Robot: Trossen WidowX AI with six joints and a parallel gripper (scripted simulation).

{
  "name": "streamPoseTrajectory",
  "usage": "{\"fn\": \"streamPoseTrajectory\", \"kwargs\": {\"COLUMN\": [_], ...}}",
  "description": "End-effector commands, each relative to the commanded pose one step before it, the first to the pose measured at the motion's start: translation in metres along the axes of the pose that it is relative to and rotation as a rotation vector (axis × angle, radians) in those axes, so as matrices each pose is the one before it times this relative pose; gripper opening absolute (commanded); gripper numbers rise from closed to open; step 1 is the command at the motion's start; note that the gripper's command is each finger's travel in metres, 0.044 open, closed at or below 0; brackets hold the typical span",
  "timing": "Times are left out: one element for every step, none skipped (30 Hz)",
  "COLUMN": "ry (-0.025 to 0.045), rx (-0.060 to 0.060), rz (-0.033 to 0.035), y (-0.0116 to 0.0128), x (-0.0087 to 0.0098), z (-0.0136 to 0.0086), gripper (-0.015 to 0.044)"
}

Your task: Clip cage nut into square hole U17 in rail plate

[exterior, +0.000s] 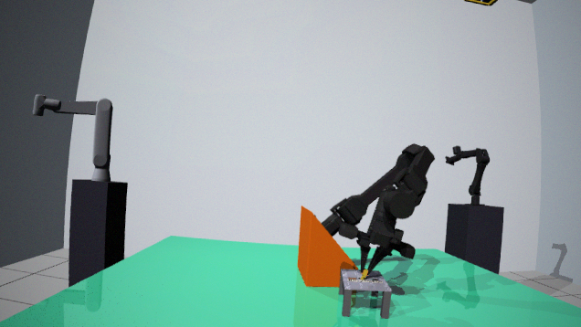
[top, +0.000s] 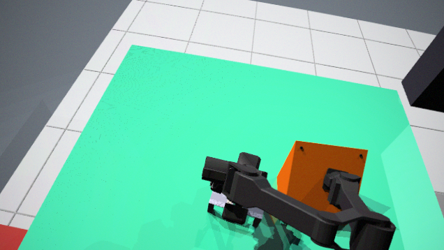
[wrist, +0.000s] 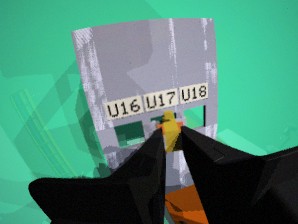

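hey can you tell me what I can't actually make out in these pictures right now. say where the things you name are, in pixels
- Whether the cage nut's wings (wrist: 171,131) are through the U17 hole: wrist view, nut and fingertips cover it.
- The cage nut in the top view: hidden by the arm (top: 290,202).
- The plate's labels (exterior: 358,279): exterior view, too small to read.
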State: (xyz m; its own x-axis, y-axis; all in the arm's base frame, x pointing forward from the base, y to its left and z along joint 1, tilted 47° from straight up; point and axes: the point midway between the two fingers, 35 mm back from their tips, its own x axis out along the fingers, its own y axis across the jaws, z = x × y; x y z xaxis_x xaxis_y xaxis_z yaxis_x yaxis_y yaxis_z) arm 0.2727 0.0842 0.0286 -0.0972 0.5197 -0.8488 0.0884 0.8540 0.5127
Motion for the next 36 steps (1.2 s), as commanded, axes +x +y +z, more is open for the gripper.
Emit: {"fn": "streamPoseTrajectory", "kwargs": {"ry": [0.00158, 0.00001, 0.00002, 0.00001, 0.00001, 0.00000, -0.00001, -0.00002, 0.00001, 0.00000, 0.00001, 0.00001, 0.00000, 0.00000, -0.00001, 0.00005, 0.00003, 0.00000, 0.00000, 0.00000, 0.00000, 0.00000, -0.00001, -0.00002, -0.00004, 0.00005, 0.00000, 0.00000, 0.00001, 0.00001, 0.00000, 0.00000, -0.00001, -0.00003, 0.00004, 0.00000], "rx": [0.0023, 0.0000, 0.0000, 0.0000, 0.0000, 0.0000, 0.0000, 0.0000, 0.0000, 0.0000, 0.0000, 0.0000, 0.0000, 0.0000, 0.0000, 0.0000, 0.0000, 0.0000, 0.0000, 0.0000, 0.0000, 0.0000, 0.0000, 0.0000, 0.0000, 0.0000, 0.0000, 0.0000, 0.0000, 0.0000, 0.0000, 0.0000, 0.0000, 0.0000, 0.0000, 0.0000], "rz": [-0.01030, -0.00113, -0.00168, -0.00193, -0.00228, -0.00273, -0.00327, -0.00305, -0.00032, -0.00064, -0.00113, -0.00168, -0.00234, -0.00251, -0.00278, -0.00309, -0.00290, -0.00030, -0.00051, -0.00105, -0.00166, -0.00196, -0.00236, -0.00285, -0.00339, -0.00241, -0.00040, -0.00053, -0.00110, -0.00146, -0.00190, -0.00242, -0.00304, -0.00286, -0.00273, -0.00050], "y": [0.00038, 0.00007, 0.00010, 0.00011, 0.00013, 0.00016, 0.00019, 0.00018, 0.00003, 0.00003, 0.00006, 0.00009, 0.00012, 0.00013, 0.00015, 0.00016, 0.00015, 0.00003, 0.00003, 0.00006, 0.00009, 0.00011, 0.00013, 0.00016, 0.00019, 0.00014, 0.00004, 0.00003, 0.00006, 0.00008, 0.00011, 0.00014, 0.00018, 0.00017, 0.00017, 0.00004], "x": [0.00037, 0.00001, 0.00002, 0.00002, 0.00002, 0.00002, 0.00003, 0.00002, 0.00002, 0.00000, 0.00001, 0.00001, 0.00001, 0.00001, 0.00001, -0.00001, -0.00001, 0.00004, 0.00001, 0.00001, 0.00002, 0.00002, 0.00003, 0.00003, 0.00004, 0.00005, 0.00002, 0.00000, 0.00000, 0.00001, 0.00001, 0.00001, 0.00001, 0.00001, -0.00001, 0.00001], "z": [-0.00031, 0.00000, 0.00000, 0.00000, 0.00000, 0.00000, 0.00000, 0.00000, 0.00000, 0.00000, 0.00000, 0.00000, 0.00000, 0.00000, 0.00000, -0.00018, -0.00017, -0.00002, 0.00000, -0.00001, -0.00001, -0.00001, -0.00002, -0.00002, -0.00002, -0.00013, -0.00002, 0.00000, -0.00001, -0.00001, -0.00002, -0.00002, -0.00002, -0.00002, -0.00007, -0.00001], "gripper": [0.0034, 0.0034, 0.0034, 0.0034, 0.0034, 0.0034, 0.0034, 0.0034, 0.0034, 0.0034, 0.0034, 0.0034, 0.0034, 0.0034, 0.0034, 0.0034, 0.0034, 0.0034, 0.0034, 0.0034, 0.0034, 0.0034, 0.0034, 0.0034, 0.0034, 0.0034, 0.0034, 0.0034, 0.0034, 0.0034, 0.0034, 0.0034, 0.0034, 0.0034, 0.0034, 0.0034]}}
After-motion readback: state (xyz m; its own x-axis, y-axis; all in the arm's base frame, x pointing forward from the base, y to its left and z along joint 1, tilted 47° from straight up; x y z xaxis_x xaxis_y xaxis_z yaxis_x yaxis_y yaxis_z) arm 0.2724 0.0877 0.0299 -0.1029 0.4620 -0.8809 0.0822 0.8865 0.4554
